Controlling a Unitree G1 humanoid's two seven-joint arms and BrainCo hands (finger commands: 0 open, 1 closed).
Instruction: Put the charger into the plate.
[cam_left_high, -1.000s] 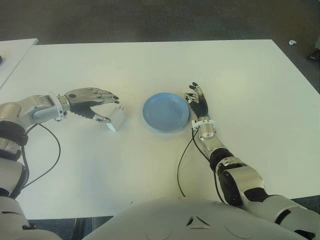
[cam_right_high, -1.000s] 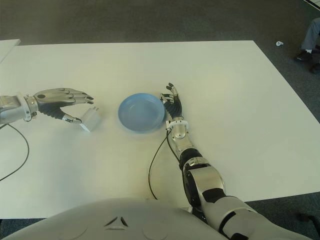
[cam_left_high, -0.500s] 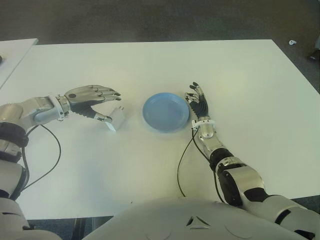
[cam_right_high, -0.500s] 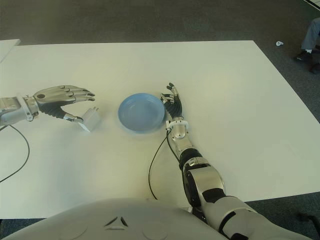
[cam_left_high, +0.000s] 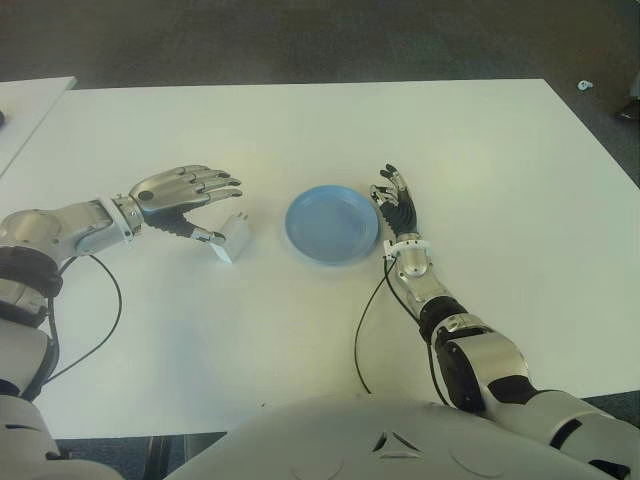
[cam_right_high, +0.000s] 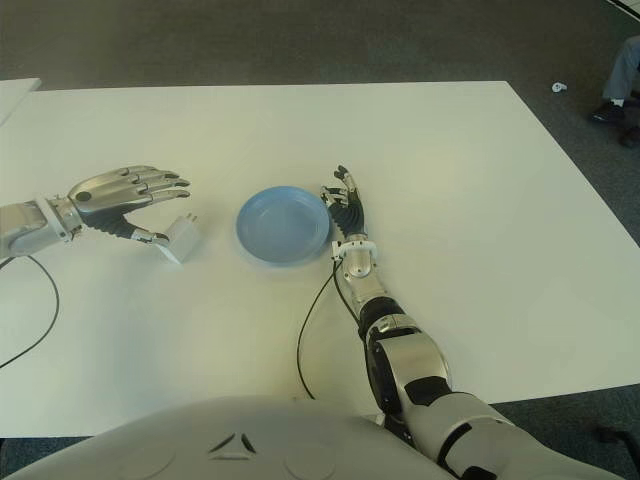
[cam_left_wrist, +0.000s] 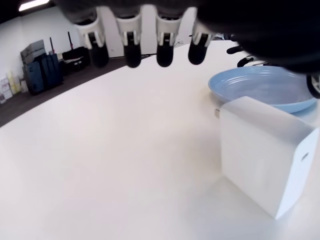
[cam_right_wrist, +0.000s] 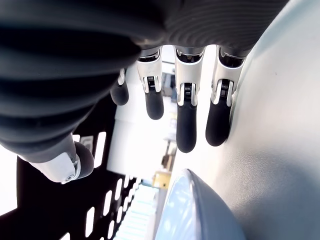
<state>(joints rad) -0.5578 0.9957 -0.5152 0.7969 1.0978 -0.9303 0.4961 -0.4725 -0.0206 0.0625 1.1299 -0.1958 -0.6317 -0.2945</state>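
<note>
In the left eye view, the white charger (cam_left_high: 235, 239) stands on the white desk (cam_left_high: 300, 140) left of centre, just left of the blue plate (cam_left_high: 332, 223) and apart from it. The left hand (cam_left_high: 185, 196) shows at centre left, fingers spread above the charger, thumb tip close beside it, holding nothing. The right hand (cam_left_high: 395, 204) shows just right of the plate, fingers extended and empty.

The right eye view shows the same layout.

In the left wrist view, the charger fills the lower right, prongs pointing left, the plate behind it; fingertips (cam_left_wrist: 131, 55) hang along the top edge, clear of it.

In the right wrist view, straight fingers grasp nothing beside the plate's rim.

No part of the task looks done: grasp, carry and release all remain.
</note>
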